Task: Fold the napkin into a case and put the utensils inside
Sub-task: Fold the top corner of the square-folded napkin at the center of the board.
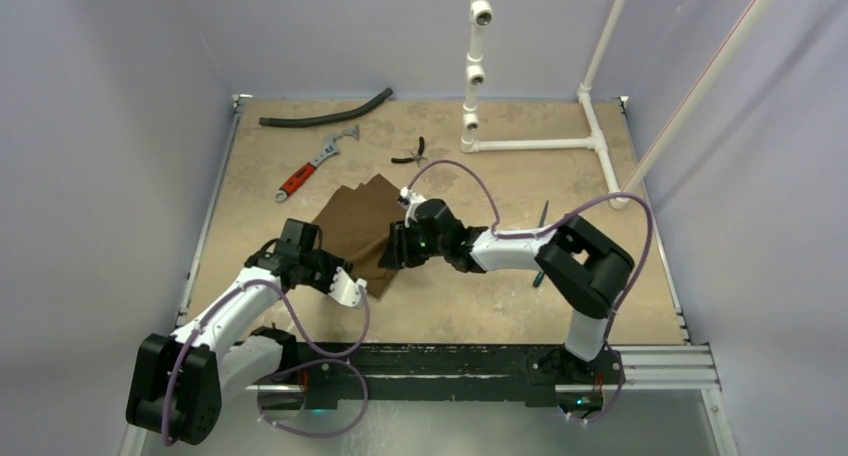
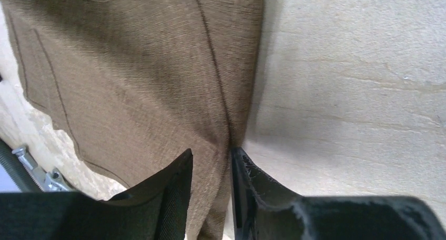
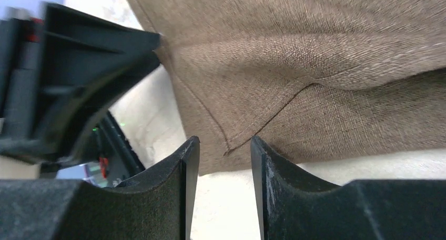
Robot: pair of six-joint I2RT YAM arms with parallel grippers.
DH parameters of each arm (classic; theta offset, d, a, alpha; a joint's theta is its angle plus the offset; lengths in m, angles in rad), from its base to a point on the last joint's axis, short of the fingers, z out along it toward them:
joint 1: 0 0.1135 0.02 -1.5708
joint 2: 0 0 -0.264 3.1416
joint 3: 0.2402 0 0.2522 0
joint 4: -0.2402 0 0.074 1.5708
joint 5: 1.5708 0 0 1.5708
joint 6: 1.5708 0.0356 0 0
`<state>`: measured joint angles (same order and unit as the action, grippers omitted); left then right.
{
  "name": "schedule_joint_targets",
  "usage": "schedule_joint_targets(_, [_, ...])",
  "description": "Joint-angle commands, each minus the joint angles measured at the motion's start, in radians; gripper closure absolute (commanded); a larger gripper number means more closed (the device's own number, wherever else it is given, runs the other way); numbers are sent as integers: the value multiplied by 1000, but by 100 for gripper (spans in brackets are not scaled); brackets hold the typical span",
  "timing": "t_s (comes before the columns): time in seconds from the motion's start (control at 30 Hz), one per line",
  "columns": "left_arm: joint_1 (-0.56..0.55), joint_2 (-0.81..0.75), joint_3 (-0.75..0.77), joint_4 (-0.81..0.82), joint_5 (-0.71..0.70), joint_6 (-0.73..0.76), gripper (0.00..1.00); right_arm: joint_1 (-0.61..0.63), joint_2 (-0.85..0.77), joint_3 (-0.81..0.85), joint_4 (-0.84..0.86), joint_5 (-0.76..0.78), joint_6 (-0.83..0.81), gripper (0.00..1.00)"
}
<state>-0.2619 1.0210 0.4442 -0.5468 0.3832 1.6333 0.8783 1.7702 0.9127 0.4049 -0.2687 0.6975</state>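
The napkin (image 1: 358, 228) is laid on the desk (image 1: 480, 311), left of the middle, folded over itself so that several layers are seen. It is flanked by both claws at its near end. The left claw (image 1: 360, 291) is set at the napkin's near corner. In the left wrist view its fingers (image 2: 176, 182) are held a little apart, and the folded edge of the cloth is seen in the narrow gap between them. No pinch on the cloth can be made out.

The right claw (image 1: 392, 248) is placed at the napkin's right edge, facing the left one across the cloth. In the right wrist view its fingers (image 3: 184, 166) are parted by a moderate gap and nothing is held. A hemmed corner of the upper layer is found just ahead of that gap, with bare desk below it.

A dark slim utensil (image 1: 543, 218) is left on the desk well to the right, beside the right arm. A red-handled wrench (image 1: 310, 168), black pliers (image 1: 412, 156) and a black hose (image 1: 325, 114) are seen beyond the napkin.
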Motion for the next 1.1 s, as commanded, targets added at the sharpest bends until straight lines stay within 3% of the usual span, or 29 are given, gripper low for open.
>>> schedule_joint_targets(0.0, [7,-27,76,-24,45,-69,68,23,58,82,-23,52,-35,56])
schedule_joint_targets(0.2, [19,-3,121,-8,14,-192,68,70,105,128,-45,71,-64,62])
schedule_joint_targets(0.37, [54,135,182,26,-32,-324,68,92,121,135,-82,114,-84,64])
schedule_joint_targets(0.6, [146,316,265,29,-141,-368,73,135,127,148,-124,174,-125,88])
schedule_joint_targets(0.77, [182,324,273,45,-153,-388,74,168,86,150,-118,147,-155,99])
schedule_joint_targets(0.97, [190,309,256,63,-107,-401,75,134,-19,114,-206,112,-183,99])
schedule_joint_targets(1.07, [189,312,251,77,-108,-397,75,-10,-134,49,-179,60,-122,73])
